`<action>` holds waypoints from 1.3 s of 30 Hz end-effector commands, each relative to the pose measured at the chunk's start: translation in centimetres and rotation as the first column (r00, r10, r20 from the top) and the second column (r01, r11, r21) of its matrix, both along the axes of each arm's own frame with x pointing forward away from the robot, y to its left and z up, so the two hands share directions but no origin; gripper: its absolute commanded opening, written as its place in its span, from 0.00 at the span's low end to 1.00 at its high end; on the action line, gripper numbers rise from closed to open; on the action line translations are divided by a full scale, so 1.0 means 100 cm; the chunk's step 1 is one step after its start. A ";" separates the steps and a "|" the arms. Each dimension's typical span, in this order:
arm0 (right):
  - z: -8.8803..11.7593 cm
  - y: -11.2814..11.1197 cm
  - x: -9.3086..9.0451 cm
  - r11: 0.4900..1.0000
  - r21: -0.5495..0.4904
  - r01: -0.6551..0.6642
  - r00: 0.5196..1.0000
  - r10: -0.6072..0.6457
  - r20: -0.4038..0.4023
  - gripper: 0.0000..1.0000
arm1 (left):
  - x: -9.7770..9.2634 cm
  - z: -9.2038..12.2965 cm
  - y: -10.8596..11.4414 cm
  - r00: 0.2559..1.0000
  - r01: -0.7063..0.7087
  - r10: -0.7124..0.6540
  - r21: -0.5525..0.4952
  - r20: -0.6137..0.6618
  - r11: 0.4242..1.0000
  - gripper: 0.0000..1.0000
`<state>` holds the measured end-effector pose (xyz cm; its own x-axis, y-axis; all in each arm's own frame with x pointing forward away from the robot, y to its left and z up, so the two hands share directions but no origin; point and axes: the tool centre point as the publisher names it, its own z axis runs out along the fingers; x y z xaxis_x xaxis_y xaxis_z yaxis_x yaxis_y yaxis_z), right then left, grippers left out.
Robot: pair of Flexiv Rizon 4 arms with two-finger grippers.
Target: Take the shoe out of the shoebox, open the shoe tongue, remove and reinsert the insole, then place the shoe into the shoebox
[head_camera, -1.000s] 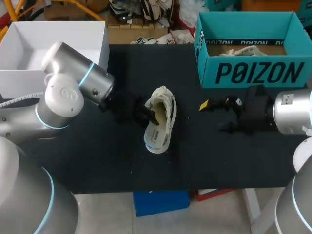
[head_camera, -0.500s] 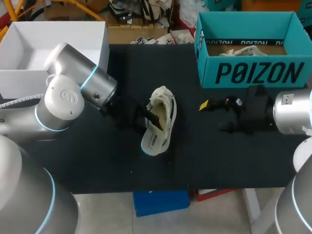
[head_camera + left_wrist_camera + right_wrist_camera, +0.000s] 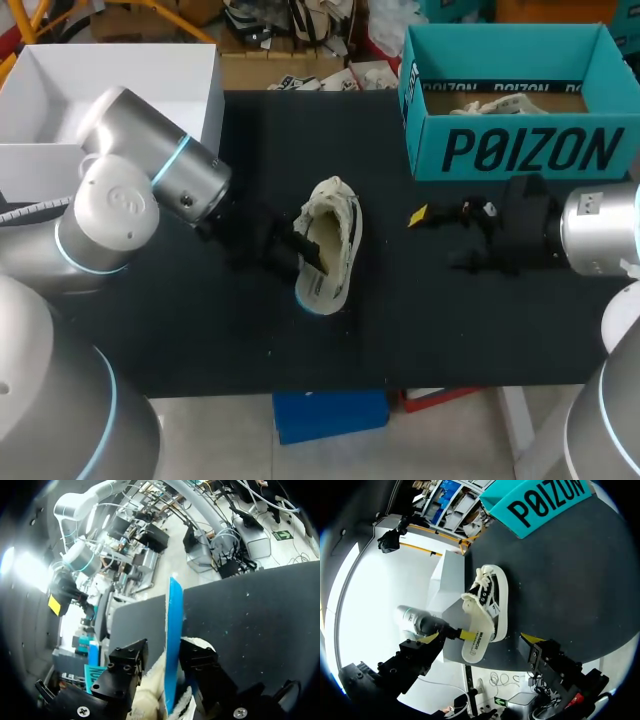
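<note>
left pincer [image 3: 164, 649] clamped on white blue-backed insole [image 3: 174, 625] in cream canvas shoe [image 3: 332, 245] | right pincer [image 3: 481, 638] apart, shoe ahead

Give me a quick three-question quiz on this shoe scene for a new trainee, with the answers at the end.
1. True or false: the shoe lies inside the teal shoebox.
2. Pick one: what is the left gripper holding? A) the insole; B) a shoelace; C) nothing.
3. Fill in: the right gripper has its fingers ____, with nothing gripped between them.

Key:
1. False. It rests on the black table, apart from the box.
2. A. The insole's blue edge stands between its fingers.
3. Open.
</note>
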<state>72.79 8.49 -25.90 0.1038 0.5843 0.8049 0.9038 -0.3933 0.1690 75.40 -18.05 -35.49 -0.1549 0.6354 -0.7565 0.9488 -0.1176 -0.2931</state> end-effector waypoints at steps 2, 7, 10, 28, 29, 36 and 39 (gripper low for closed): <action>0.000 0.001 0.000 1.000 -0.001 0.000 1.000 0.000 -0.001 1.00 | -0.006 -0.002 0.003 1.000 0.003 -0.003 0.003 -0.003 1.000 0.10; 0.000 0.001 0.000 1.000 -0.001 0.000 1.000 0.000 -0.001 1.00 | -0.007 -0.004 0.003 1.000 0.012 -0.012 0.002 -0.010 1.000 0.00; 0.000 0.001 0.000 1.000 -0.001 0.000 1.000 0.000 -0.001 1.00 | -0.005 -0.005 0.003 1.000 0.009 -0.009 0.000 -0.008 1.000 0.00; 0.000 0.001 0.000 1.000 -0.001 0.000 1.000 0.000 -0.001 1.00 | 0.016 -0.008 -0.005 0.999 -0.026 0.026 -0.028 0.021 0.999 0.00; 0.000 0.001 0.000 1.000 -0.001 0.000 1.000 0.000 -0.001 1.00 | 0.017 -0.008 -0.005 0.999 -0.027 0.028 -0.030 0.025 0.999 0.00; 0.000 0.001 0.000 1.000 -0.001 0.000 1.000 0.000 -0.001 1.00 | 0.024 -0.013 -0.008 0.998 -0.040 0.042 -0.040 0.037 0.998 0.00; 0.000 0.001 0.000 1.000 -0.001 0.000 1.000 0.000 -0.001 1.00 | 0.026 -0.017 -0.009 0.998 -0.048 0.050 -0.040 0.038 0.998 0.00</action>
